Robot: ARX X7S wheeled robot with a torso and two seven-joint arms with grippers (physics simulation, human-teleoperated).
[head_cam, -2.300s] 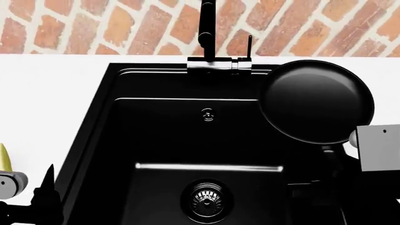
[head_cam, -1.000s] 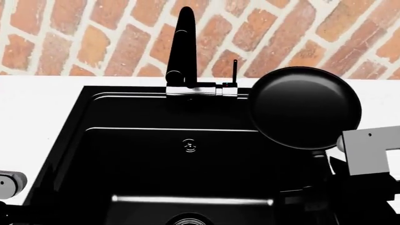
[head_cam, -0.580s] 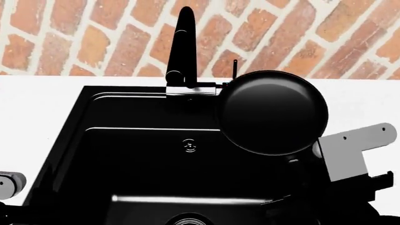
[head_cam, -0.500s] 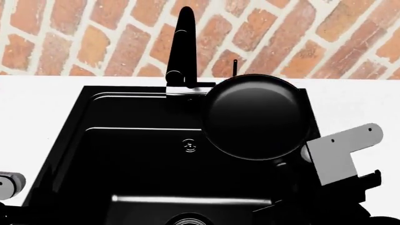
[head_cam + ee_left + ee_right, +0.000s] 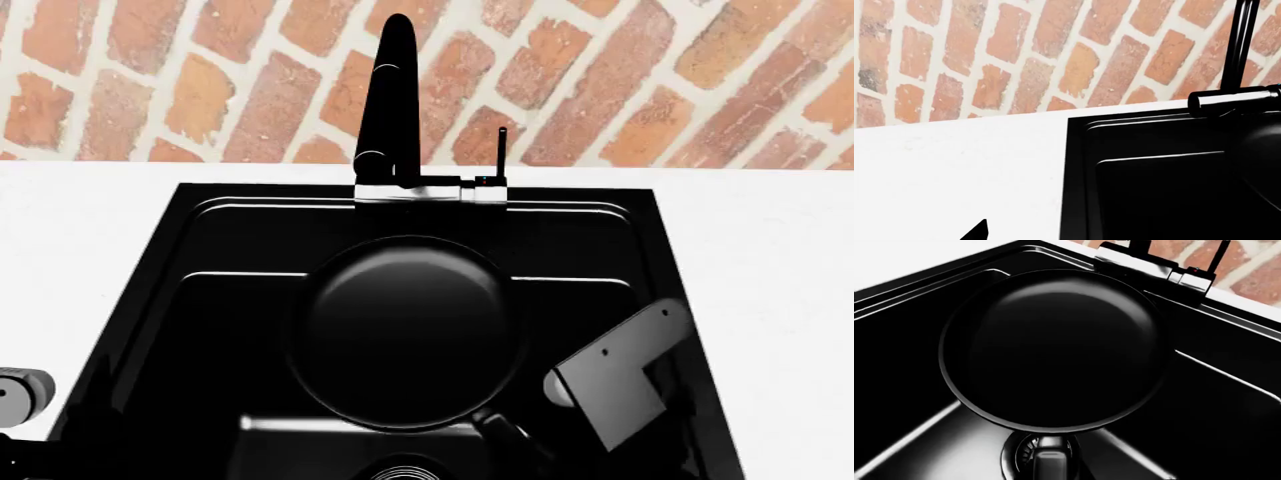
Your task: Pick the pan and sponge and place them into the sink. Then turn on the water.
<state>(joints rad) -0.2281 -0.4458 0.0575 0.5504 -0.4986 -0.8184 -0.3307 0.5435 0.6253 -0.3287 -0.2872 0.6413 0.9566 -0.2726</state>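
Note:
The round black pan (image 5: 400,335) hangs level over the middle of the black sink (image 5: 214,250), its thin handle (image 5: 501,435) running back toward my right wrist bracket (image 5: 617,378). In the right wrist view the pan (image 5: 1051,350) fills the picture above the drain strainer (image 5: 1021,452), and the handle (image 5: 1051,464) leads straight to the camera. My right gripper's jaws are below the frame edge, closed on that handle. Of my left gripper only one dark fingertip (image 5: 979,231) shows, above the white counter beside the sink (image 5: 1147,180). The sponge is out of view.
A tall black faucet (image 5: 391,100) with a thin lever (image 5: 501,150) stands at the sink's back rim, before a brick wall. White counter (image 5: 80,220) runs on both sides of the basin. A part of my left arm (image 5: 16,392) shows at the left edge.
The pan has swung left and down, from above the sink's right rim to over the middle of the basin, with the right arm following. The left arm has stayed put.

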